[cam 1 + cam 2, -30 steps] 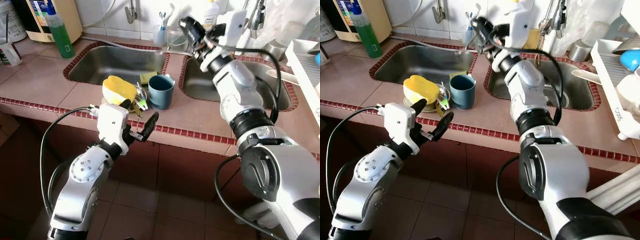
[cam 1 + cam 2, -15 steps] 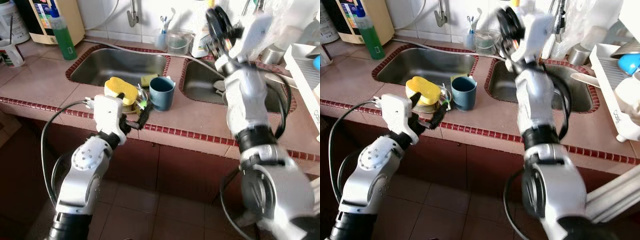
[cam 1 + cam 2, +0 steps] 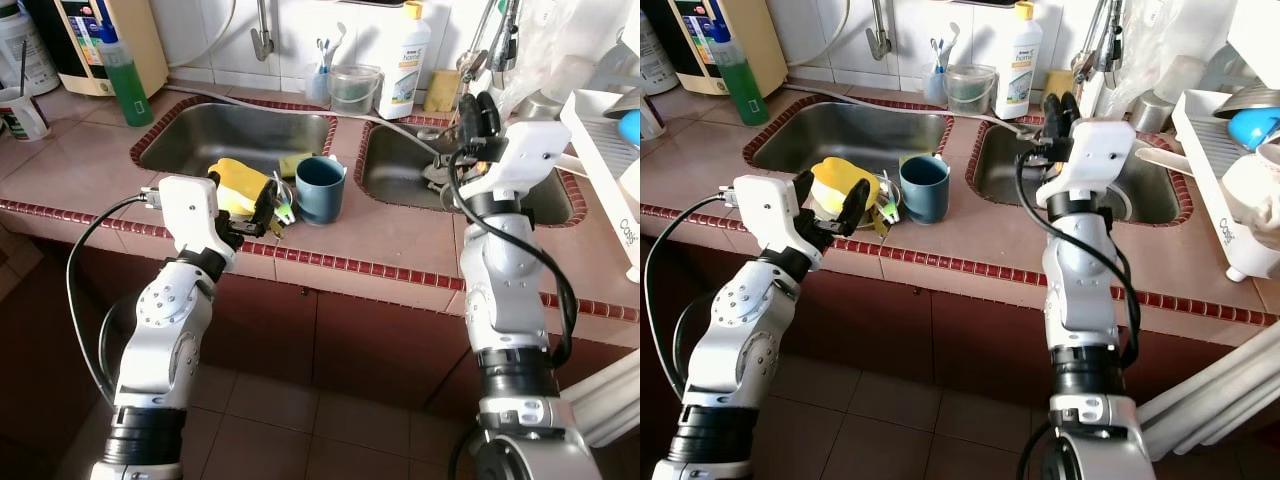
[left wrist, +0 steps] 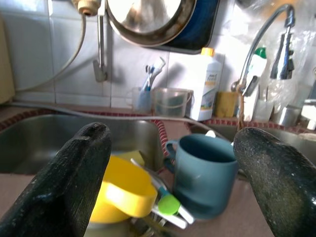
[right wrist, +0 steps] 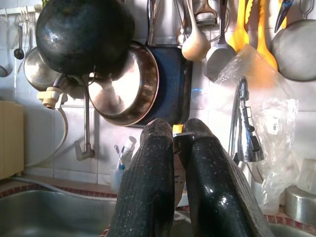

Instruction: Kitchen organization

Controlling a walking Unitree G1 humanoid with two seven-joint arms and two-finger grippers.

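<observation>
At the tiled kitchen counter [image 3: 400, 235], the left gripper [image 3: 262, 208] stood with its fingers spread wide just in front of a yellow sponge [image 3: 240, 185] and a blue mug [image 3: 320, 187] between the two sinks. The right gripper [image 3: 1058, 108], fingers pressed together, was raised above the right sink [image 3: 1140, 185].

Green bottle [image 3: 124, 78] stands at the back left of the counter, a white cup [image 3: 20, 110] just off to its left. Behind the sinks: tap [image 3: 262, 35], toothbrush cup [image 3: 320, 80], clear tub [image 3: 353, 87], white detergent bottle [image 3: 399, 62]. Dish rack [image 3: 605, 150] sits far right. On the wall hang a black pot [image 5: 81, 34], a steel pan [image 5: 126, 81] and a ladle [image 5: 196, 44].
</observation>
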